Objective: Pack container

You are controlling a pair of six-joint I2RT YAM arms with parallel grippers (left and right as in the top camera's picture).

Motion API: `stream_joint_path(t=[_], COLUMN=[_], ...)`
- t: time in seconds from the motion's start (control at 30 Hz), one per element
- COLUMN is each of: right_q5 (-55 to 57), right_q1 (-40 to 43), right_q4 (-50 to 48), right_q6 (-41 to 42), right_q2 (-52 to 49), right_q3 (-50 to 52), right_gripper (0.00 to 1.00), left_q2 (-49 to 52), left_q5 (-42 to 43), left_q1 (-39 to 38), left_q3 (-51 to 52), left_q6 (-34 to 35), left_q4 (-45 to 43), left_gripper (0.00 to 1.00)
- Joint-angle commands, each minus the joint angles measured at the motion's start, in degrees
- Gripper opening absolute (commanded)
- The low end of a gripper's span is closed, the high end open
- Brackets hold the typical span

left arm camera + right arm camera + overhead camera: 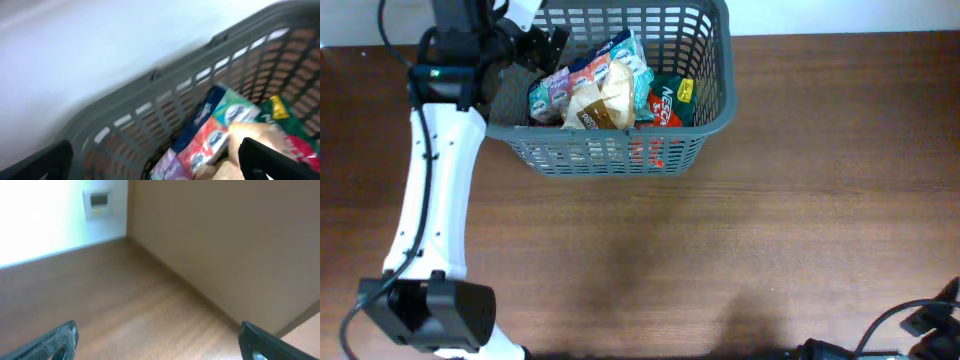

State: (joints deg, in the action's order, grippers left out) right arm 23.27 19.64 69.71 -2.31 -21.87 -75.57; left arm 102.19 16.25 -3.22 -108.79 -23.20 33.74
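Note:
The container [610,156], a dark grey lattice basket, stands at the table's far edge with several snack packets [605,90] piled inside, one of them a red and green packet [670,100]. My left gripper [545,42] hovers over the basket's left rim, open and holding nothing. In the left wrist view its fingers [277,160] stand wide apart above the packets [210,135], with the container's slotted wall [165,107] behind. My right gripper [160,345] is open over bare wood, far from the basket.
The left arm [435,190] stretches from the front left corner up to the basket. Dark cables and arm parts [930,320] sit at the front right corner. A beige panel [225,240] rises beside the table in the right wrist view.

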Motion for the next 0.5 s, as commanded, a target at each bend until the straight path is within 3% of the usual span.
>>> stream_joint_path(t=[0.0,0.47], right_q5=[-1.62,5.7], right_q1=[-0.5,-15.1], right_q4=[2.14,6.25], right_q6=[0.55,-3.21], right_q2=[-0.61,-0.31], right_q3=[0.07,-0.63], right_gripper=[0.99,0.99], left_q2=[-2.14,-5.4], left_q5=[10.82,11.74], left_q1=[-0.79,-5.25], left_q3=[-1.51,-1.53], left_q6=[-0.7,-0.72], left_q4=[-0.28,-1.2], left_gripper=[0.99,0.99])
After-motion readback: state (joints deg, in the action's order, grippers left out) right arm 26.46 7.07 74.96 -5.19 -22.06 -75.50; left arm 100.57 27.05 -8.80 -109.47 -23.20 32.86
